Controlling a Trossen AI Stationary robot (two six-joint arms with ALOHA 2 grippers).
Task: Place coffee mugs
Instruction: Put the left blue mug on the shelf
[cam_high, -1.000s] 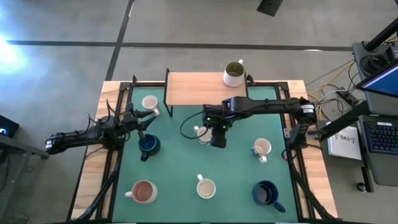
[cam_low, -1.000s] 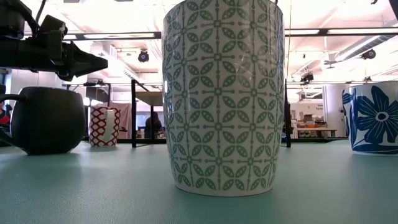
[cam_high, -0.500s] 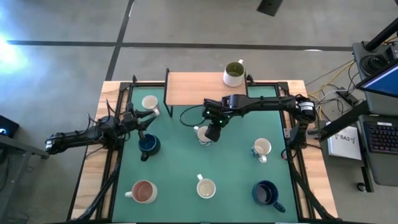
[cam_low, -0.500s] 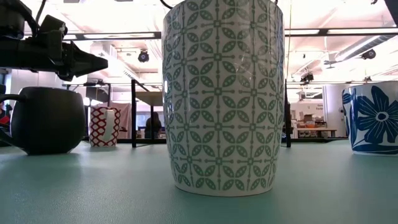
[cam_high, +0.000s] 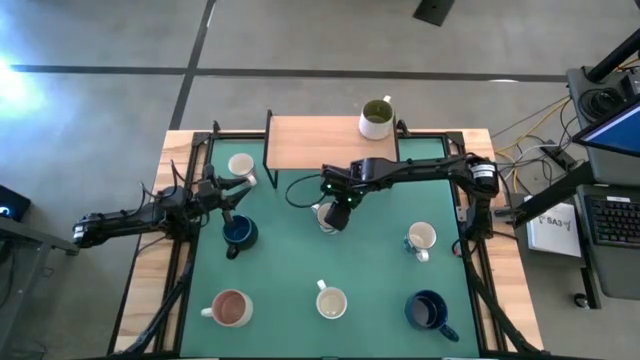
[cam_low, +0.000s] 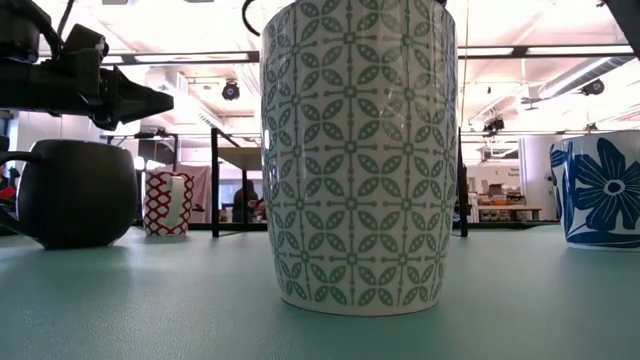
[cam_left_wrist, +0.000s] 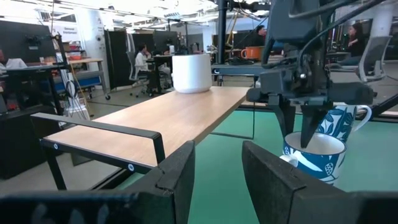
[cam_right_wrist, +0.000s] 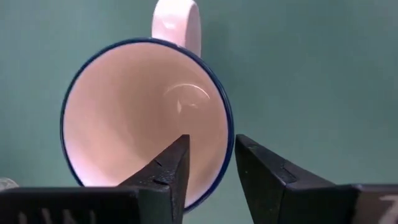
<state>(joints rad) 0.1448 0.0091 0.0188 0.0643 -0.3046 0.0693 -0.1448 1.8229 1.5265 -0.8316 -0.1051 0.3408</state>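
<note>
The right gripper (cam_right_wrist: 210, 163), its jaws narrowly parted, straddles the rim of the blue-rimmed mug (cam_right_wrist: 124, 112) standing mid-bench on the green mat (cam_high: 290, 260), while farther off the left gripper (cam_high: 232, 196) hovers slightly open beside a dark blue mug (cam_high: 238, 233).

Beneath me a grey concrete floor (cam_high: 330, 40) spreads out, crossed by dark seam lines. My green table mat (cam_high: 380, 260) sits on a pale wooden tabletop (cam_high: 150, 290), with a light wooden shelf on a black metal frame (cam_high: 315, 143) along the far edge. To one side stands a desk with a black keyboard (cam_high: 612, 220). Looking level across the room, I see bright strip ceiling lights (cam_low: 180, 57), black monitors (cam_left_wrist: 25, 40), and people seated at distant desks (cam_left_wrist: 144, 59).
</note>
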